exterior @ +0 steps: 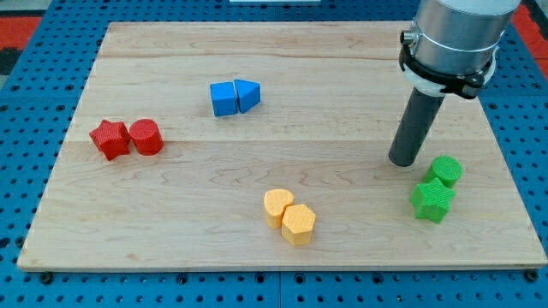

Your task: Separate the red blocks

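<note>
A red star block (pixel 110 139) and a red round block (pixel 146 137) sit side by side, touching, at the view's left on the wooden board (pixel 325 68). My tip (pixel 402 161) is far over at the view's right, just left of and above the green blocks, well apart from the red pair.
A blue cube (pixel 224 98) and a blue wedge-shaped block (pixel 247 94) touch near the top middle. Two yellow blocks (pixel 289 216) touch near the bottom middle. A green round block (pixel 446 169) and a green star block (pixel 432 199) touch at the right.
</note>
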Robot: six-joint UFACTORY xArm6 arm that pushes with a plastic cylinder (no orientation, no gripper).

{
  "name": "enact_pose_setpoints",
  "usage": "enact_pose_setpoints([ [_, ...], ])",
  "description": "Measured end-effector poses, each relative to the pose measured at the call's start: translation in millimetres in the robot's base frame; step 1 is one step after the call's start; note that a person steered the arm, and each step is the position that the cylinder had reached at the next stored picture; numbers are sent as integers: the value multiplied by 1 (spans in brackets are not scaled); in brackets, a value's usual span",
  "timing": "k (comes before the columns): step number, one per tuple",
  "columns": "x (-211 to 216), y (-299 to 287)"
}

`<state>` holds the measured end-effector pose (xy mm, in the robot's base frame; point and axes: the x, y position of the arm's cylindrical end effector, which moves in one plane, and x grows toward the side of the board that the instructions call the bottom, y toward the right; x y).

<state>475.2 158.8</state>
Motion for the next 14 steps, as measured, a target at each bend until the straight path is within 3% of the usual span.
enact_pose_setpoints([
  [2,-34,-8],
  [9,-34,-22],
  [11,-11,-122],
  [13,45,-345],
  [14,44,-449],
])
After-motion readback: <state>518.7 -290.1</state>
